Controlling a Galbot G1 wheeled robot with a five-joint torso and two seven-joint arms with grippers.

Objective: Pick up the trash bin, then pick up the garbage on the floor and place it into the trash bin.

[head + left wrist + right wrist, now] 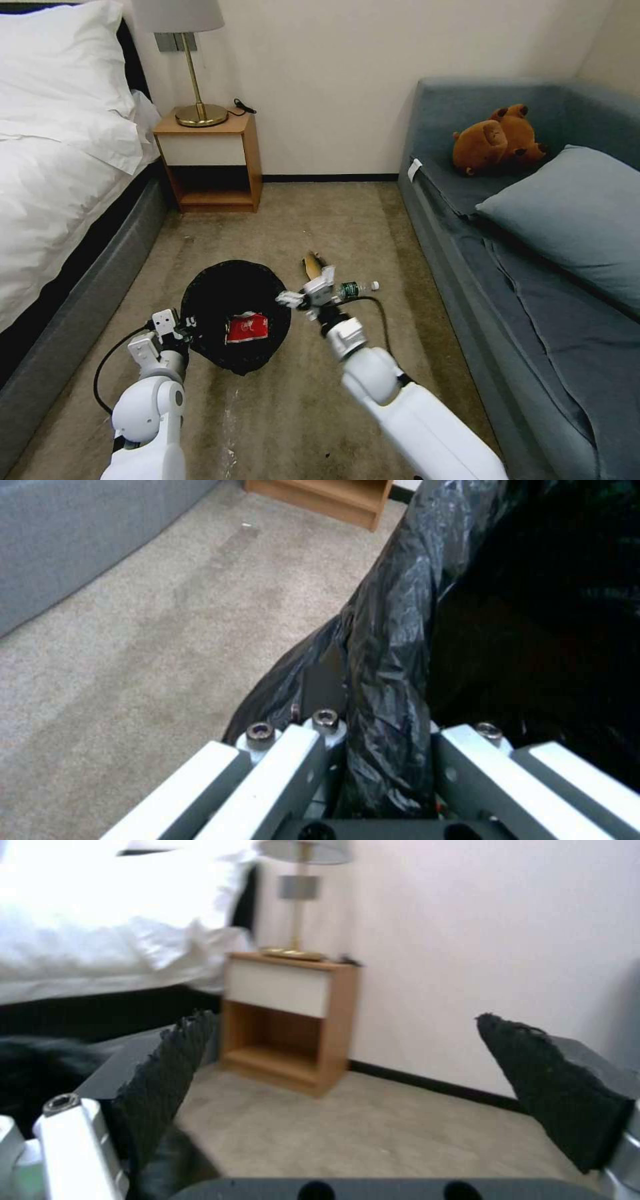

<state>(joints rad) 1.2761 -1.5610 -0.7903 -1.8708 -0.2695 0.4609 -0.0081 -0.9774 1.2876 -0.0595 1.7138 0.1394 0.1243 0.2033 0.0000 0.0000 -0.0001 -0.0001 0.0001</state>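
Black-bagged trash bin (pixel 235 313) w/ red wrapper (pixel 247 328) inside; snack packet (pixel 311 265), bottle (pixel 355 289) on carpet.

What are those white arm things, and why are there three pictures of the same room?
They are the two arms of a robot that tidies up. The big picture comes from a camera on its head, looking down at the tan carpet. The other two come from small cameras on its wrists.

The left gripper pinches the rim of the small round bin lined with a crinkly black plastic bag; the left wrist picture shows that bag squeezed between its fingers. A crumpled red-and-white wrapper lies inside.

The right gripper hangs open and empty beside the bin. On the floor by it lie a long yellow-brown snack packet and a small clear bottle with a green label.
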